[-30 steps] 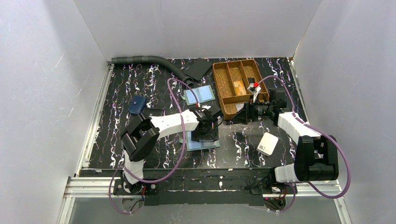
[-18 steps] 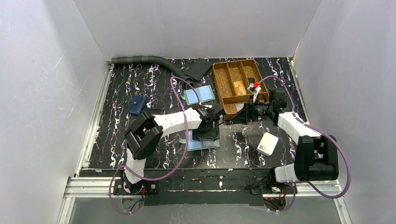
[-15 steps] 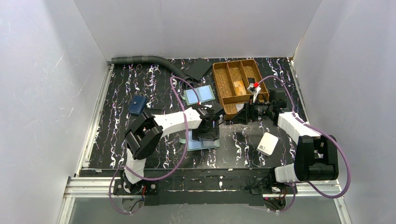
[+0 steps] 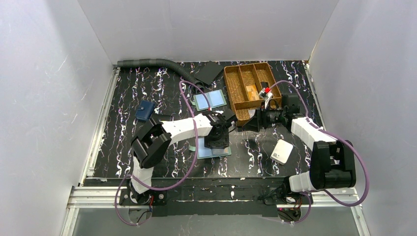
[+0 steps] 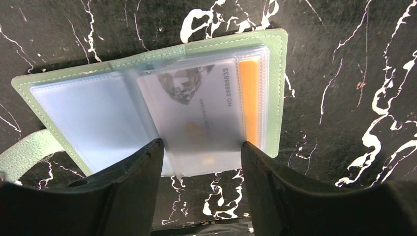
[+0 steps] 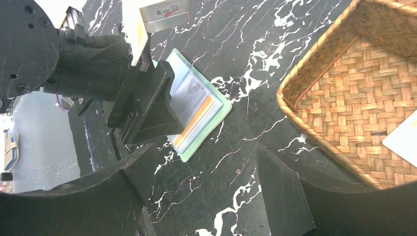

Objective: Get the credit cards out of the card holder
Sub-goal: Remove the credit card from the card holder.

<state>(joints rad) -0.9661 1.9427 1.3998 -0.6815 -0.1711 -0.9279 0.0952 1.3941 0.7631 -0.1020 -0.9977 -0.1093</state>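
The card holder (image 5: 275, 98) lies open on the black marbled table, green edged, with a blue panel (image 5: 88, 118) and an orange panel (image 5: 250, 98). A pale grey credit card (image 5: 201, 113) sticks partly out of its middle sleeve towards me. My left gripper (image 5: 200, 145) points down over the holder (image 4: 223, 152), its fingertips pressed against the card's two side edges. My right gripper (image 6: 201, 157) stands open low over bare table, between the holder (image 6: 216, 118) and the wicker tray, with nothing between its fingers.
A wicker tray (image 4: 236, 101) with compartments stands at the back right, a pale card (image 6: 403, 137) inside. A second holder with pale blue panels (image 4: 209, 100) lies behind the left gripper. A blue pouch (image 4: 144, 111), a white box (image 4: 282, 151) and a grey hose (image 4: 147, 63) are also on the table.
The left jaws have narrowed onto the grey card's edges. The left arm's elbow shifted slightly right early on. The right arm has barely moved.
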